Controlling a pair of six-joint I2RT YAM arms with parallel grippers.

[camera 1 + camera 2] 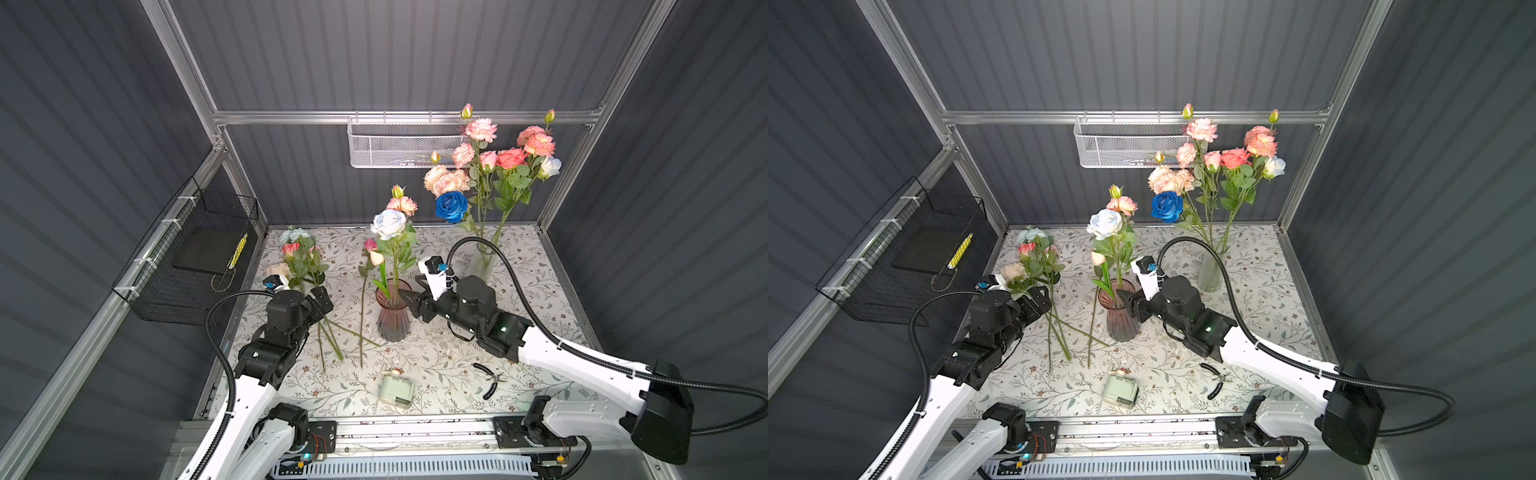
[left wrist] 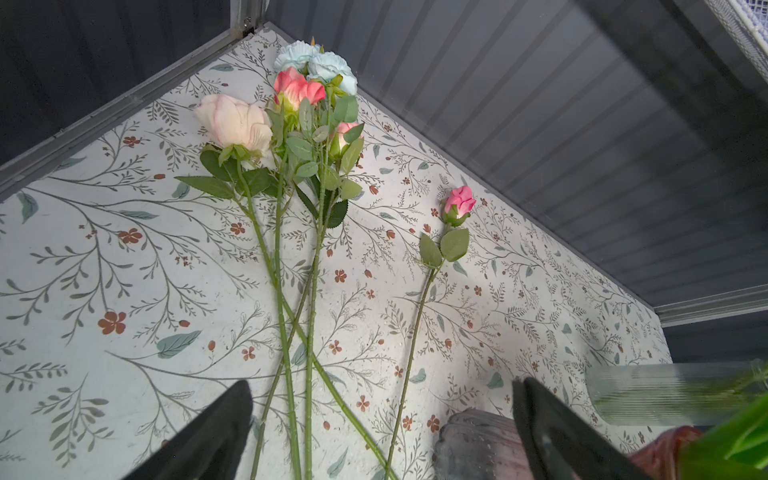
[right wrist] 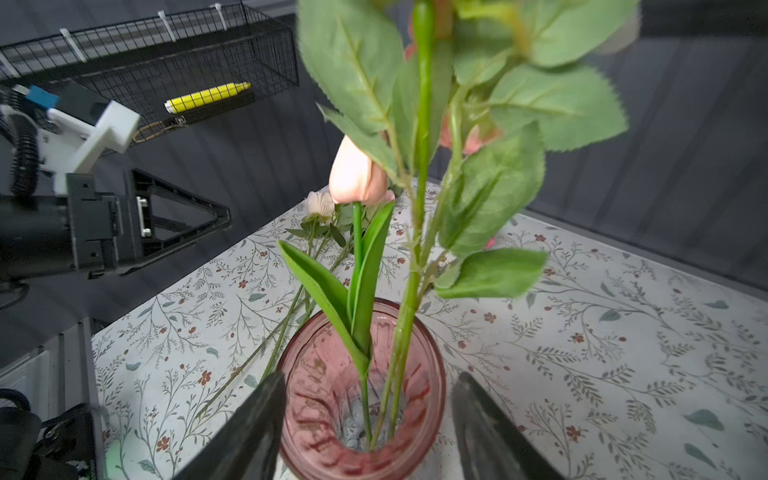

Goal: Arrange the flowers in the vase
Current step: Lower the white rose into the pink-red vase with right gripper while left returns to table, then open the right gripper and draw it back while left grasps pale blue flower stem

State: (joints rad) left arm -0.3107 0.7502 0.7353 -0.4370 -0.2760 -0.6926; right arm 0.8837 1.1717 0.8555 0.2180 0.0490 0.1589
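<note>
While left gripper (image 2: 382,384) and right gripper (image 3: 370,376) gape empty, 3 leafy green-stemmed flowers (image 1: 389,224) stand in the pink vase (image 1: 392,324).

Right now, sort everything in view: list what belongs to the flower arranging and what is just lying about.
Job: pink glass vase; flowers standing in it; loose flowers lying on the table; bouquet in the clear vase.
Lying about: pliers; pale green gadget; yellow marker in the black wire basket; white mesh basket.

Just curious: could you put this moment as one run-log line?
right gripper open at ribbed pink glass vase holding upright stems | left gripper open above green-stemmed flowers lying flat
</note>
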